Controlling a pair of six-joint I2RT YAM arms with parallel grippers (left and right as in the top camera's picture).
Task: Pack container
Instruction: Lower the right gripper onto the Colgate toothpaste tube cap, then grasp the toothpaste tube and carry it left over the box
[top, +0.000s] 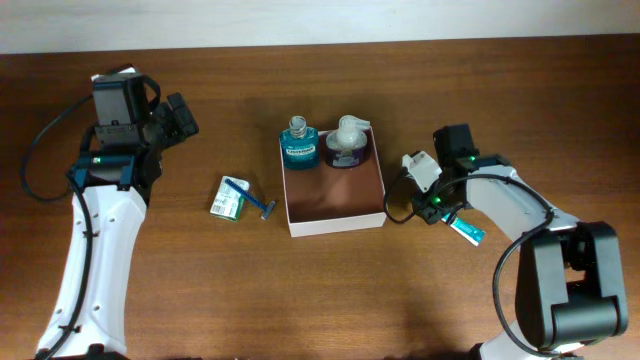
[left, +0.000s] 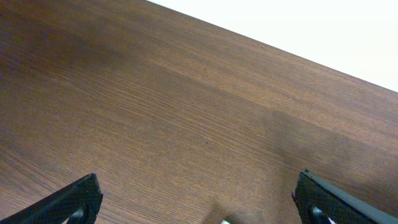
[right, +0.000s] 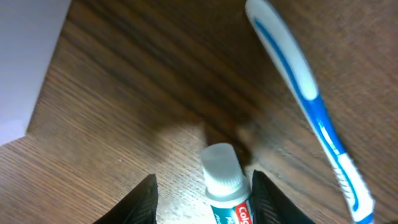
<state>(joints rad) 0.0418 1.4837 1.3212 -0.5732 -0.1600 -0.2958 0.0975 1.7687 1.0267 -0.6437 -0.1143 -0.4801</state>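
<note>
The container (top: 336, 222), a shallow square box with white walls and a reddish-brown inside, sits mid-table. A blue bottle (top: 299, 143) and a purple bottle with a white pump (top: 346, 142) stand in its back part. My right gripper (top: 437, 207) is open, low at the table just right of the box. A toothpaste tube (right: 224, 180) lies between its fingers (right: 202, 199), close to the right finger. The tube's tail shows in the overhead view (top: 466, 231). A blue-white toothbrush (right: 311, 106) lies beside it. My left gripper (top: 182, 117) is open and empty at the far left (left: 196, 202).
A small green-white packet (top: 228, 201) and a blue razor (top: 256, 198) lie left of the box. The box's white wall (right: 28, 68) shows at the left of the right wrist view. The table's back edge runs behind the left arm.
</note>
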